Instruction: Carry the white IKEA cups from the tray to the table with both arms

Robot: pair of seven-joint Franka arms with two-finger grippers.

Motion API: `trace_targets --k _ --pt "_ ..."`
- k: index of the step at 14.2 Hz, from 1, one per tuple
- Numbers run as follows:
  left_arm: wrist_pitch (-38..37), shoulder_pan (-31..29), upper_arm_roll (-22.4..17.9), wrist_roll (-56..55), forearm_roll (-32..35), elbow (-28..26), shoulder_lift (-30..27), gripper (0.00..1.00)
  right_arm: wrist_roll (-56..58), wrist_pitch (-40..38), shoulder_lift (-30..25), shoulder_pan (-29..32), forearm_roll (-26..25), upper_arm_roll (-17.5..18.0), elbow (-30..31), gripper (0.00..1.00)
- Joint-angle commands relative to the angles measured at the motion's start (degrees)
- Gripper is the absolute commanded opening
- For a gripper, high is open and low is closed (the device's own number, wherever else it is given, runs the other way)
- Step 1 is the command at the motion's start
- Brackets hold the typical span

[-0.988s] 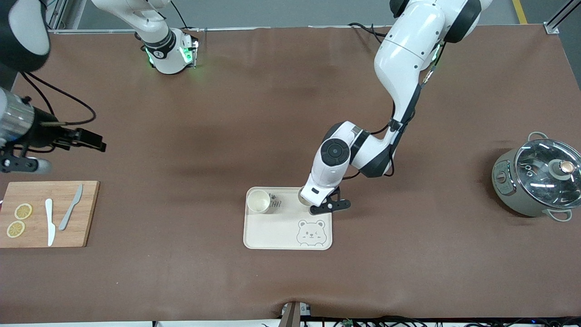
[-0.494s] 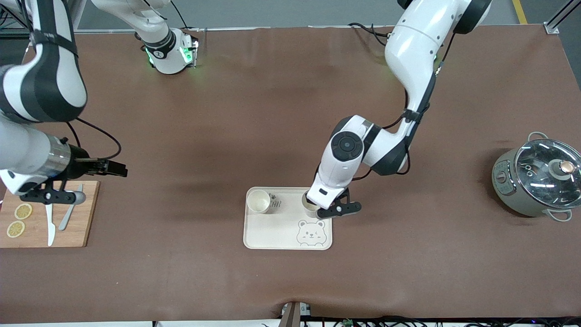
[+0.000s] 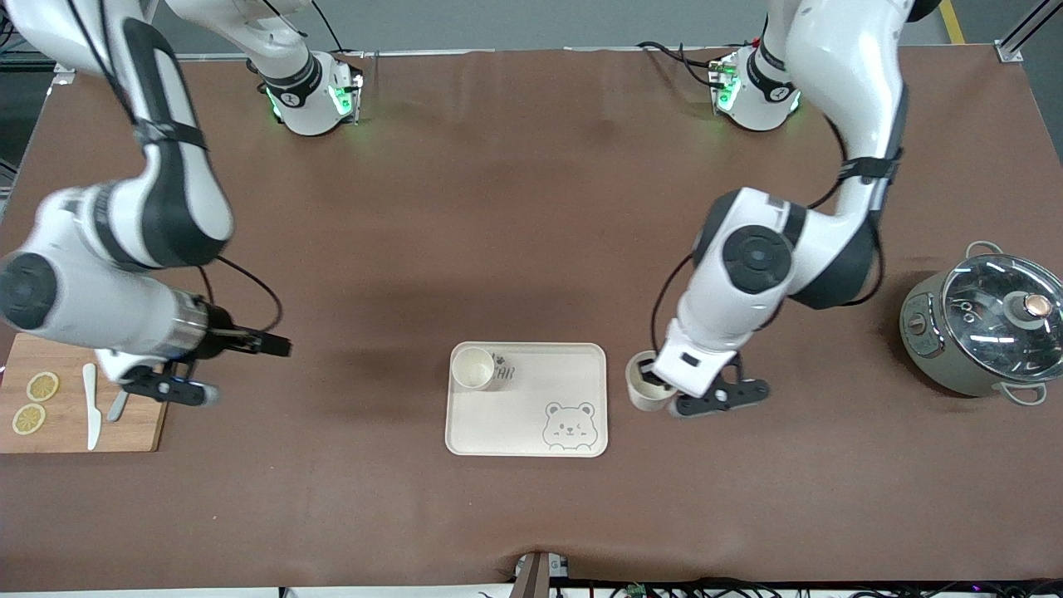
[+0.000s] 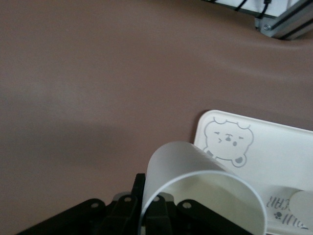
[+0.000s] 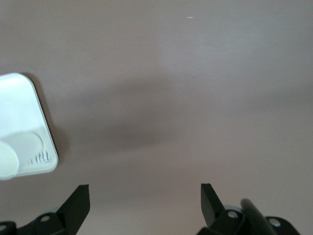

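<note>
Beside the tray [image 3: 588, 357], the left tool [image 3: 664, 384] grips a cup [image 3: 641, 390], its base hidden; the right tool [image 3: 249, 342] hangs wide, holding nothing.

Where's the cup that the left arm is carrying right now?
The white IKEA cup is in the left pincer, just off the bear-printed tray at its edge toward the left arm's end of the table.
</note>
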State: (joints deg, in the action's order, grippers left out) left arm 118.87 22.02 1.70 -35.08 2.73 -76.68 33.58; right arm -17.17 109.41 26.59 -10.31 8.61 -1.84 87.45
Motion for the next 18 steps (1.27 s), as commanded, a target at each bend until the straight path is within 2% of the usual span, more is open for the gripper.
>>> trace_targets --k 1,3,5,7,11,12,13,14,16,18 --pt "-4.3 -4.2 0.5 6.1 -0.7 -2.2 -4.0 0.00 -7.2 4.9 4.7 -5.1 1.8 -0.4 0.7 1.00" --pt "-6.7 -7.2 0.6 9.8 -0.9 -2.9 -5.1 0.00 -16.3 7.2 5.1 -8.7 2.1 -0.4 0.3 1.00" --pt "-7.9 -9.3 0.6 10.6 -0.9 -4.1 -5.7 0.00 -22.2 13.6 7.7 -11.0 3.8 -0.3 0.3 1.00" --pt "-8.0 -11.7 0.6 13.1 -0.8 -6.8 -6.2 0.00 -22.6 15.0 9.8 -13.5 10.0 -0.4 -0.5 1.00" --pt "-7.3 -13.8 0.2 14.3 0.3 -11.6 -6.7 0.00 -26.0 15.3 11.1 -15.6 11.1 -0.4 -0.8 1.00" --pt "-6.2 -15.8 0.6 15.7 0.3 -13.7 -7.2 0.00 -27.5 15.4 11.1 -15.9 11.0 -0.4 -1.0 0.96" --pt "-3.7 -16.6 0.7 17.5 0.3 -16.8 -7.9 0.00 -27.7 15.5 11.2 -16.0 11.1 -0.4 -1.1 0.84" --pt "-1.0 -17.0 0.6 18.6 0.3 -20.0 -9.0 0.00 -27.7 15.6 11.6 -16.0 11.1 -0.4 -1.1 0.79" --pt "3.5 -18.1 0.7 19.2 0.3 -26.4 -10.5 0.00 -27.8 18.7 11.7 -17.1 11.2 -0.4 -0.9 0.78" --pt "6.5 -18.2 0.7 20.1 0.3 -31.1 -11.0 0.00 -32.1 20.0 12.1 -17.8 11.1 -0.4 -1.0 0.68"
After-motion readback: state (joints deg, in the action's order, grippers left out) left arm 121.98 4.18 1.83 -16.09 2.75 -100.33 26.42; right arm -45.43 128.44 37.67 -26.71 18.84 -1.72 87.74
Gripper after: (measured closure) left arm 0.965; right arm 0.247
